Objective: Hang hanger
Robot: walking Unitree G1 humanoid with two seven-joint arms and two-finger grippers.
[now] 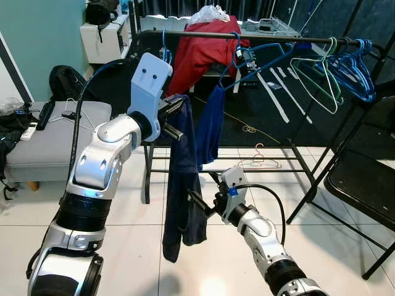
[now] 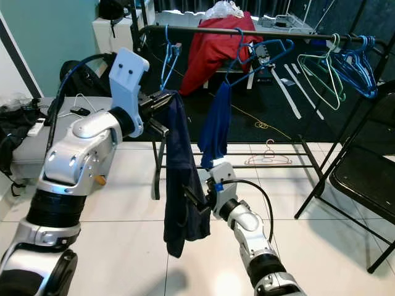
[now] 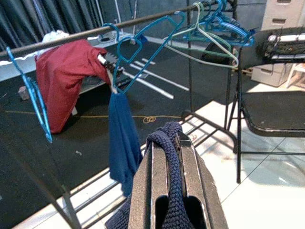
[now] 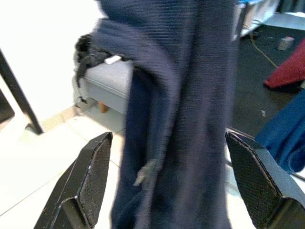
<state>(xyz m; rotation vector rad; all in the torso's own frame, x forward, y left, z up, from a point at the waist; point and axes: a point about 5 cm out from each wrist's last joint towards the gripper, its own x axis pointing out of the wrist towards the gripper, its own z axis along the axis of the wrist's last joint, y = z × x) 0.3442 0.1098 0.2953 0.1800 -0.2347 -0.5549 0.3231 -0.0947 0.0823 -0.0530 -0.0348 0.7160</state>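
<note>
Two grippers work one dark navy garment (image 1: 181, 185): the left gripper (image 1: 176, 117) pinches its top near the rail (image 1: 271, 38), the right gripper (image 1: 199, 203) gapes around its hanging length, likely steadying it before hanging.

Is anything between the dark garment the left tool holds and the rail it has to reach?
Nothing solid. The left tool is shut on the navy garment just in front of the rail. A light blue hanger hangs on the rail right above it, with the red garment beside.
</note>
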